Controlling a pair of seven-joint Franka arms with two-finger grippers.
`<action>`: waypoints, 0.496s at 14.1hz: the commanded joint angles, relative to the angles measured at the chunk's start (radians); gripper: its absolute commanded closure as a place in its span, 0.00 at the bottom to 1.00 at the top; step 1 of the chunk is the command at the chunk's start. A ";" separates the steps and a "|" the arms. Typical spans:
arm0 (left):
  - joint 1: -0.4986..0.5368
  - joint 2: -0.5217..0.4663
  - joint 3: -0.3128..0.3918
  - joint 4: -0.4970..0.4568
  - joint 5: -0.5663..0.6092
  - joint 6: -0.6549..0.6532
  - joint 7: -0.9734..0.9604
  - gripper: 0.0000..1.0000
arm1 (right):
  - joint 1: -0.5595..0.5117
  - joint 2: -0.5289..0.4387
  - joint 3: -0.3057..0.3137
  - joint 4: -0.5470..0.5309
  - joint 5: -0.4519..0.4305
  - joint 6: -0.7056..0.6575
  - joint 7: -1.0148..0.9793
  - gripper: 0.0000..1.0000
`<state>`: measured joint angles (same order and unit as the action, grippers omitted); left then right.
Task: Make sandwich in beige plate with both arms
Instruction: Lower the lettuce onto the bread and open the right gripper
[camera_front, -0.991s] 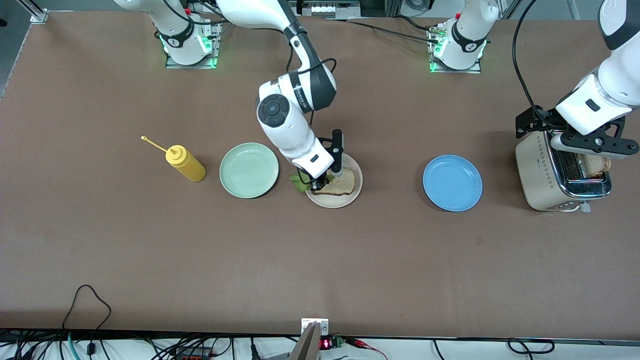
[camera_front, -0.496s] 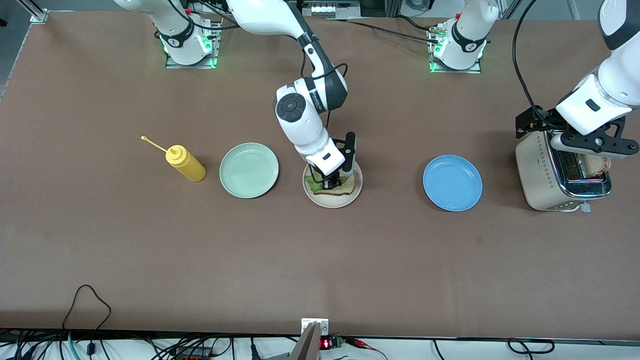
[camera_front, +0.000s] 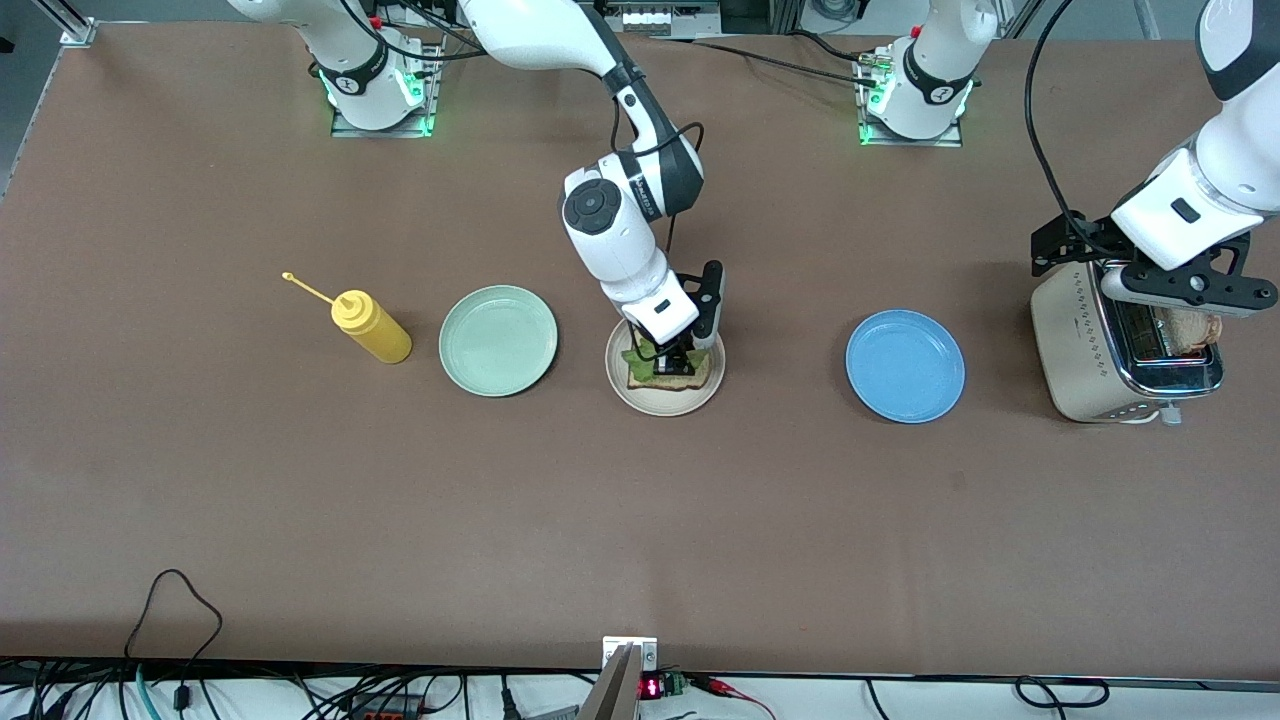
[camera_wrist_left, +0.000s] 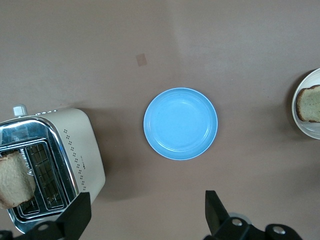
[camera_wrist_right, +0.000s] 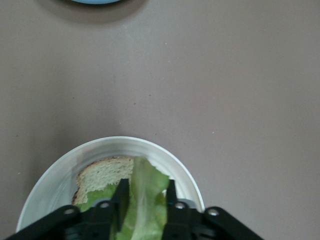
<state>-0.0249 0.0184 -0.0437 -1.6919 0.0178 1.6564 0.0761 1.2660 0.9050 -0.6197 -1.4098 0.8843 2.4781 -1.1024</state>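
Observation:
The beige plate (camera_front: 665, 408) (camera_wrist_right: 180, 165) holds one toast slice (camera_front: 692, 379) (camera_wrist_right: 102, 172). A green lettuce leaf (camera_front: 638, 362) (camera_wrist_right: 147, 180) lies over that slice. My right gripper (camera_front: 672, 358) (camera_wrist_right: 145, 197) is low over the plate, its fingers apart with the leaf between them. A second toast slice (camera_front: 1192, 328) (camera_wrist_left: 15, 177) stands in a slot of the toaster (camera_front: 1075, 350) (camera_wrist_left: 75, 150). My left gripper (camera_front: 1180, 285) (camera_wrist_left: 146, 212) hangs open and empty above the toaster. The left wrist view catches the plate's rim (camera_wrist_left: 311, 131).
A blue plate (camera_front: 905, 365) (camera_wrist_left: 180, 123) lies between the beige plate and the toaster. A mint-green plate (camera_front: 498, 340) and a yellow squeeze bottle (camera_front: 370, 325) sit toward the right arm's end of the table.
My right gripper carried the lettuce from beside the plate's edge over the toast, and its fingers have parted. The left arm has not moved.

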 joint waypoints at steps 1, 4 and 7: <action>0.002 0.006 -0.004 0.024 0.017 -0.024 -0.016 0.00 | -0.007 -0.055 -0.091 0.008 0.008 -0.196 0.041 0.00; 0.002 0.006 -0.004 0.024 0.017 -0.024 -0.018 0.00 | 0.009 -0.086 -0.221 0.069 0.008 -0.396 0.113 0.00; 0.002 0.006 -0.004 0.024 0.017 -0.024 -0.016 0.00 | 0.038 -0.107 -0.366 0.075 0.008 -0.513 0.267 0.00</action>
<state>-0.0249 0.0186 -0.0437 -1.6916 0.0178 1.6544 0.0696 1.2727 0.8072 -0.9046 -1.3379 0.8848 2.0345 -0.9417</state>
